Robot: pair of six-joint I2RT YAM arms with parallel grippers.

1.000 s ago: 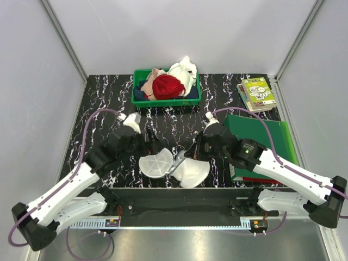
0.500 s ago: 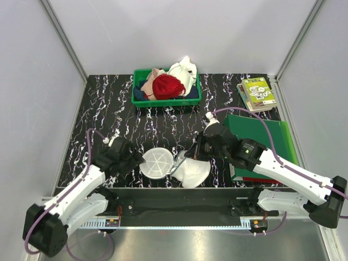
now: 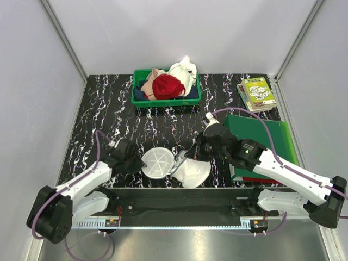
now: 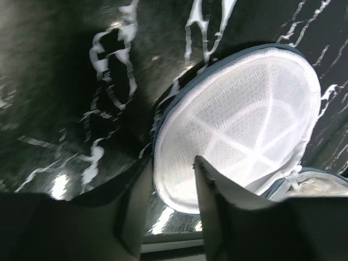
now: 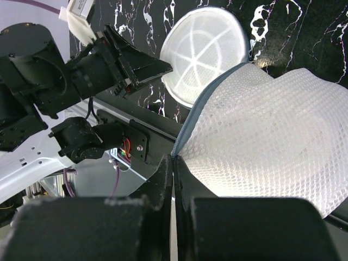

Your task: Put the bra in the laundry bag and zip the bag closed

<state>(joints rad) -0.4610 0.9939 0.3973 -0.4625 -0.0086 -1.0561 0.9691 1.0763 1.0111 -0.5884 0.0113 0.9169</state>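
Laundry bag [image 3: 156, 162] lies open in two halves: the left a bare mesh dome, the right bulging, and the bra cannot be made out through it. Left gripper [image 4: 173, 166], jaws narrowly parted, straddles the left half's rim. Right gripper [image 5: 173, 160] is clamped on the right half's grey zip edge.

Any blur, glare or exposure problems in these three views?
Top external: evenly lit, sharp. Left wrist: the table smeared and soft, glare patches low down, the laundry bag mesh very bright. Right wrist: mesh crisp, the right gripper dark and soft.
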